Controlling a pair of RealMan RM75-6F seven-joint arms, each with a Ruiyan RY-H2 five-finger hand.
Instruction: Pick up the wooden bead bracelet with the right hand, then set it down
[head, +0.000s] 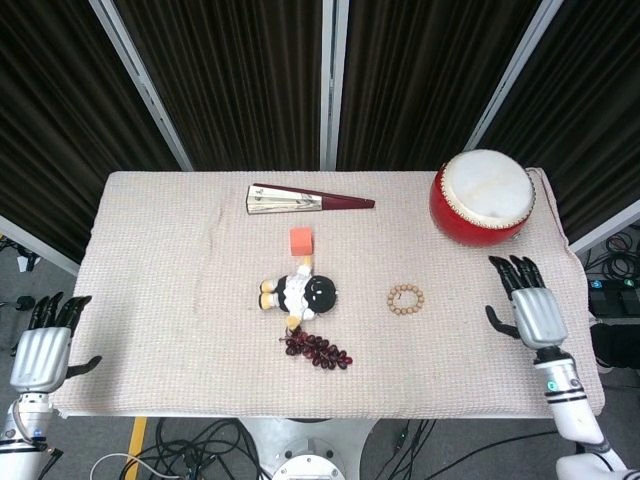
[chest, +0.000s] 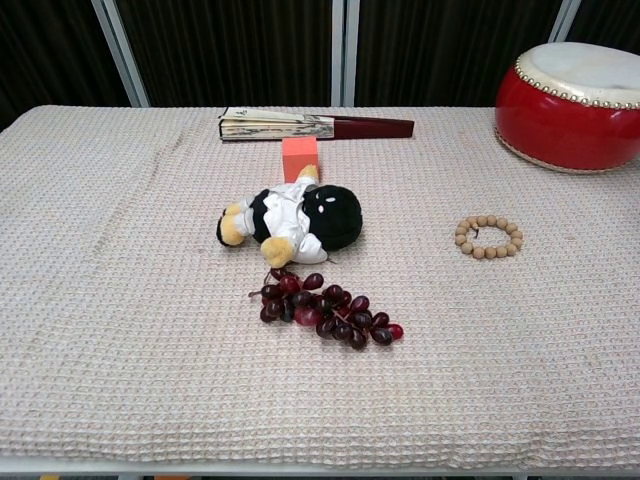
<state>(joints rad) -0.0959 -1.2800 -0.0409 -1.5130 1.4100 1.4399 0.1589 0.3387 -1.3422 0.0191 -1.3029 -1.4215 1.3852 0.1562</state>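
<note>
The wooden bead bracelet (head: 406, 300) (chest: 488, 237) lies flat on the woven tablecloth, right of the plush doll, with nothing touching it. My right hand (head: 531, 306) hovers over the table's right edge, well to the right of the bracelet, fingers straight and apart, holding nothing. My left hand (head: 44, 347) hangs off the table's left front corner, fingers spread and empty. Neither hand shows in the chest view.
A black and white plush doll (head: 298, 293) lies mid-table with a bunch of dark red grapes (head: 317, 349) in front of it. An orange block (head: 301, 240) and a folded fan (head: 305, 202) lie behind. A red drum (head: 483, 197) stands at the back right.
</note>
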